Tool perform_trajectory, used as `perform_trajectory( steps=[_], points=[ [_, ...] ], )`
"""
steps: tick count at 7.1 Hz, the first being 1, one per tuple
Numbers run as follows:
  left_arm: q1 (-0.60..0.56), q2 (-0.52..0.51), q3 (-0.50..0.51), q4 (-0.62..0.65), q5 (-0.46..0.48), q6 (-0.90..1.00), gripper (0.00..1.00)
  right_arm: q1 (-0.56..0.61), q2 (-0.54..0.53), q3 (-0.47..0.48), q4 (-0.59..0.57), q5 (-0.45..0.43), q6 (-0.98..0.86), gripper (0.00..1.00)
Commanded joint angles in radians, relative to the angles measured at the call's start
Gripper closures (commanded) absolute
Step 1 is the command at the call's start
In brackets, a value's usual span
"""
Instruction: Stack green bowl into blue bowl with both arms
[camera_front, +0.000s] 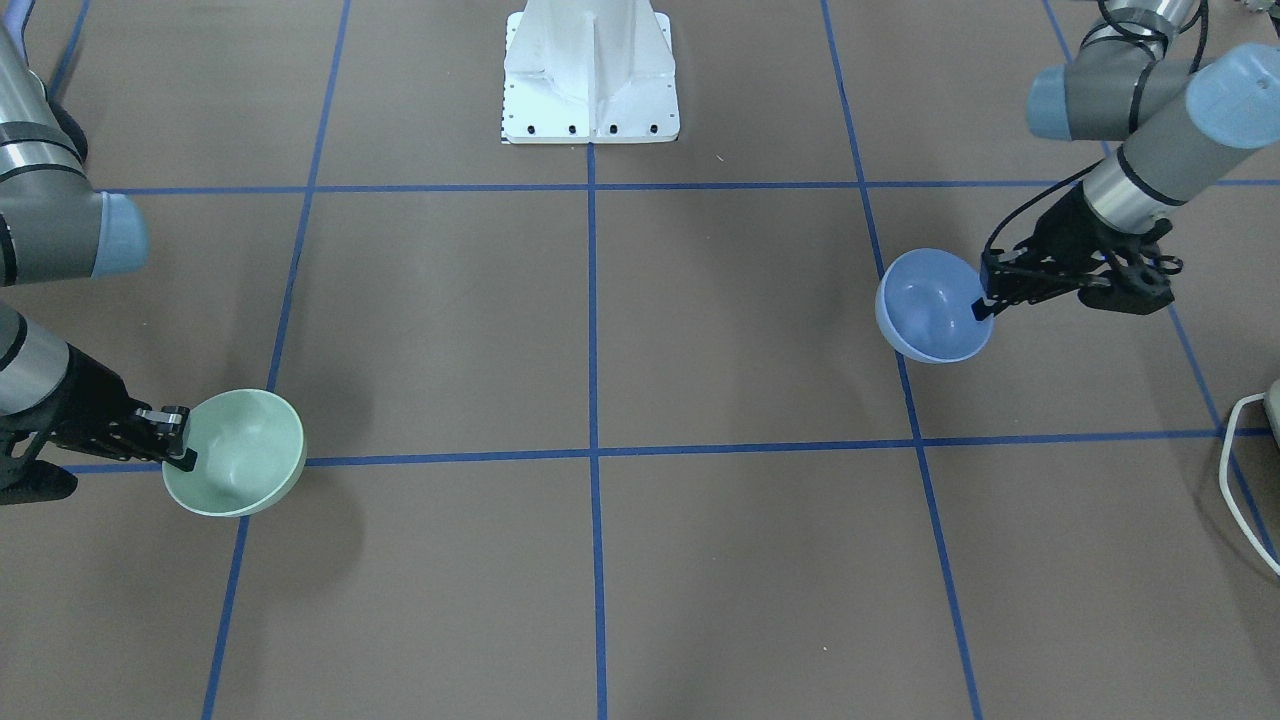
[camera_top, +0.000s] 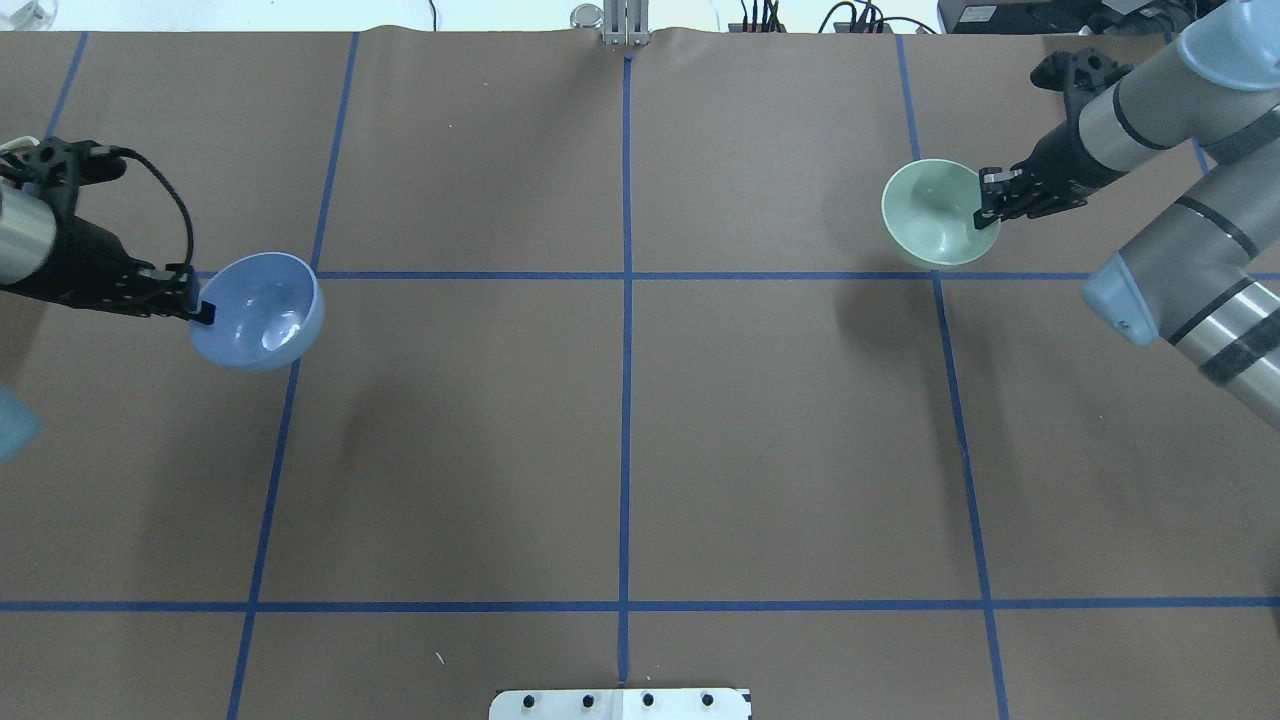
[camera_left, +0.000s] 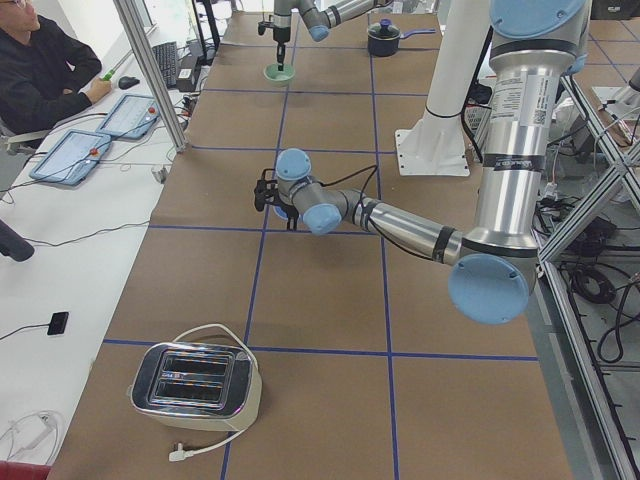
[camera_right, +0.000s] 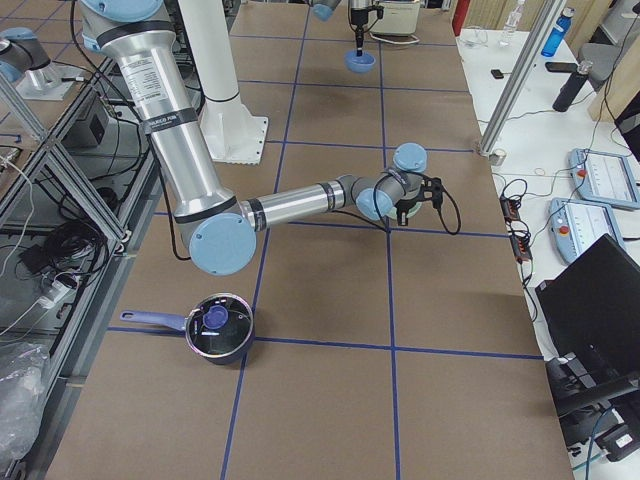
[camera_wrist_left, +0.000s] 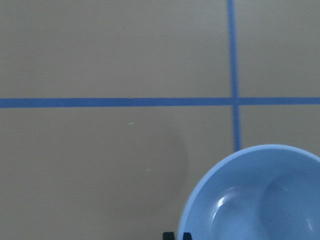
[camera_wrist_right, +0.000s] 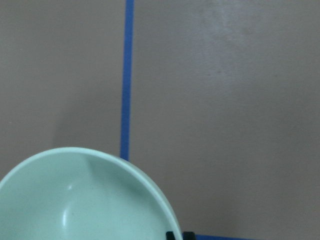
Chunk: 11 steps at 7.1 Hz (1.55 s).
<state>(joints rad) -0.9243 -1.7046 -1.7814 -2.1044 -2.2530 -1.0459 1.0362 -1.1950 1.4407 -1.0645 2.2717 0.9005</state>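
Note:
The blue bowl (camera_top: 260, 312) hangs tilted above the brown table, on the left of the overhead view. My left gripper (camera_top: 203, 313) is shut on its near rim. In the front-facing view this bowl (camera_front: 935, 305) and the left gripper (camera_front: 985, 305) are on the right. The green bowl (camera_top: 935, 212) hangs tilted at the far right of the overhead view, with my right gripper (camera_top: 985, 212) shut on its rim. It is at the left in the front-facing view (camera_front: 235, 452). The wrist views show the blue bowl (camera_wrist_left: 260, 195) and the green bowl (camera_wrist_right: 85, 200) from above. The bowls are far apart.
The white base pedestal (camera_front: 590, 75) stands at the table's middle on the robot's side. A toaster (camera_left: 195, 385) sits at the table's left end and a lidded pot (camera_right: 218, 327) at its right end. An operator (camera_left: 40, 70) sits beyond the far edge.

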Motion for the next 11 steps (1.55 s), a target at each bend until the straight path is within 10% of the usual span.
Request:
perform_trajectory(
  steps=[1,6,11],
  points=[
    [0.227,-0.271,0.002,0.245,0.174,-0.228,1.00,-0.033,0.034,0.044,-0.027,0.003,0.090,1.00],
    [0.390,-0.582,0.175,0.377,0.340,-0.364,1.00,-0.071,0.124,0.069,-0.146,-0.018,0.098,1.00],
    [0.420,-0.587,0.211,0.354,0.380,-0.362,1.00,-0.096,0.124,0.086,-0.147,-0.046,0.120,1.00]
  ],
)
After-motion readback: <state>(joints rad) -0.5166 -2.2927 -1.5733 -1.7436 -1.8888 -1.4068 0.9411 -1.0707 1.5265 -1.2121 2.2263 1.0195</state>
